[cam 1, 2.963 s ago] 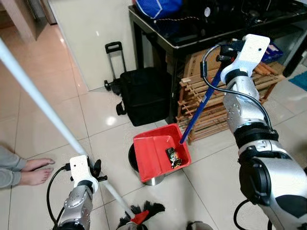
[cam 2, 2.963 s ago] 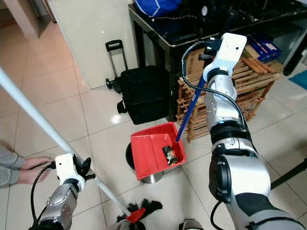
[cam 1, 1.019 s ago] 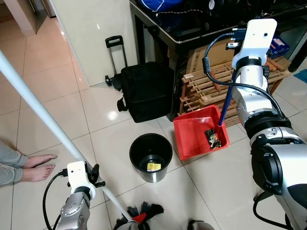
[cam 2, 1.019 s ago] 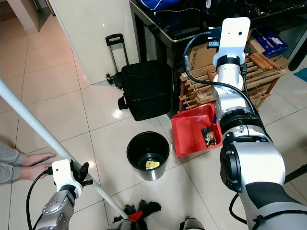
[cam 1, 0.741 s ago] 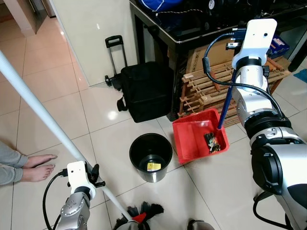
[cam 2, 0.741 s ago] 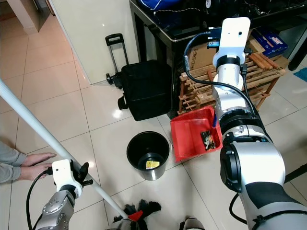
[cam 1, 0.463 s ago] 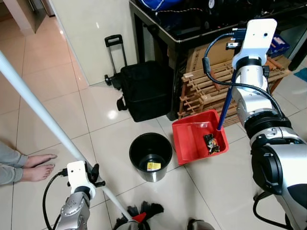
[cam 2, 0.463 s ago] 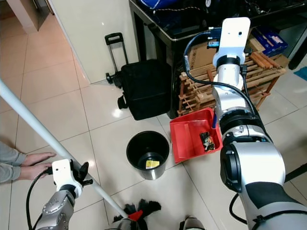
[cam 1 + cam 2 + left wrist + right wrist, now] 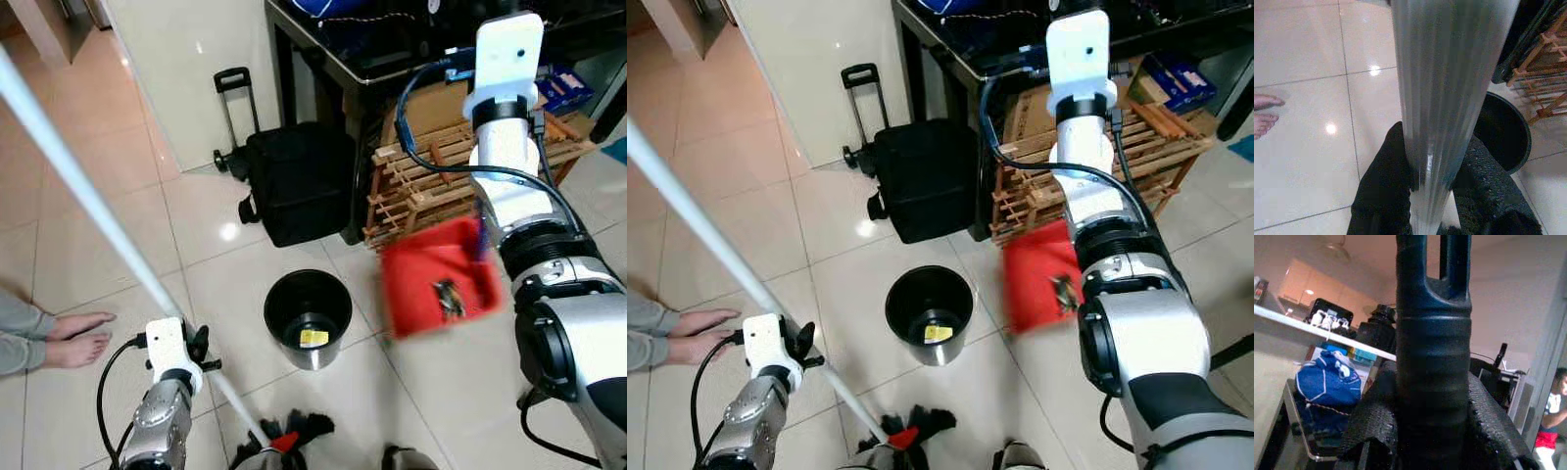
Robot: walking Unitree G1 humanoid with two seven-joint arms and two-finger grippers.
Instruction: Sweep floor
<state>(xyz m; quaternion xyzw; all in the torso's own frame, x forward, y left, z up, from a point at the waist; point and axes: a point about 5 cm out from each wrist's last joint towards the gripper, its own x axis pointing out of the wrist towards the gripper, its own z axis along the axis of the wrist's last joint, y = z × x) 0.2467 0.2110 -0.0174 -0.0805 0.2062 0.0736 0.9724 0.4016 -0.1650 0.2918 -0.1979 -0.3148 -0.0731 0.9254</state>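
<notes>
right claw (image 9: 1432, 431) clenched on the blue dustpan handle (image 9: 1433, 357) – red dustpan (image 9: 441, 284) blurred right of the black bin (image 9: 308, 315), left claw (image 9: 1430, 196) grasping the white broom pole (image 9: 1444, 98)

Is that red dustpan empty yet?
No. The red dustpan, beside the black bin, still holds dark debris.

We see our left tool (image 9: 1431, 193) clamping the pale broom pole (image 9: 1442, 98) above tiled floor (image 9: 1303, 127), black bin (image 9: 1503, 134) nearby.
</notes>
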